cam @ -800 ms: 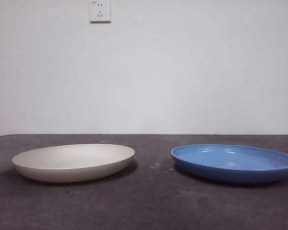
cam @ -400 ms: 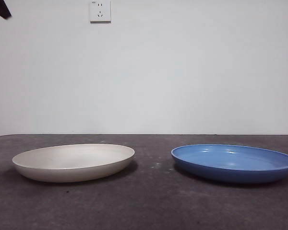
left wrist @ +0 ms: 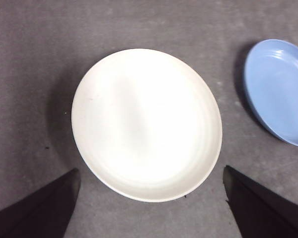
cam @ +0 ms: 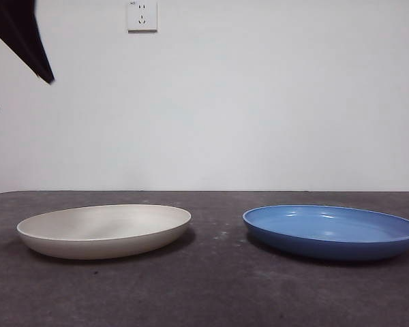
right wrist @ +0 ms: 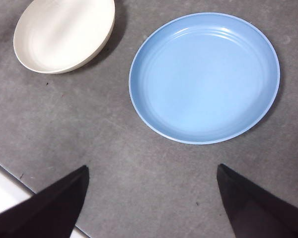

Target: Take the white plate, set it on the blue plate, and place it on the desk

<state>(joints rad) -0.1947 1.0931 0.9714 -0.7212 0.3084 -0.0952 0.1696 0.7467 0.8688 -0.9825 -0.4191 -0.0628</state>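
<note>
The white plate (cam: 105, 230) rests on the desk (cam: 218, 293) at the left, and the blue plate (cam: 332, 231) lies at the right with a gap between them. High above the white plate (left wrist: 146, 119) hangs my left gripper (left wrist: 151, 170), open and holding nothing; its dark arm (cam: 17, 30) shows at the front view's top left corner. The blue plate (left wrist: 283, 89) lies off to one side of it. Well above the desk near the blue plate (right wrist: 203, 77), my right gripper (right wrist: 152, 168) is open and empty, with the white plate (right wrist: 64, 32) farther off.
A pale wall with a white socket (cam: 142, 15) stands behind the desk. The desk's edge (right wrist: 10, 181) runs close to my right gripper, with a pale strip beyond it.
The dark arm has come lower and farther into the front view's top left corner. Both plates lie where they were.
</note>
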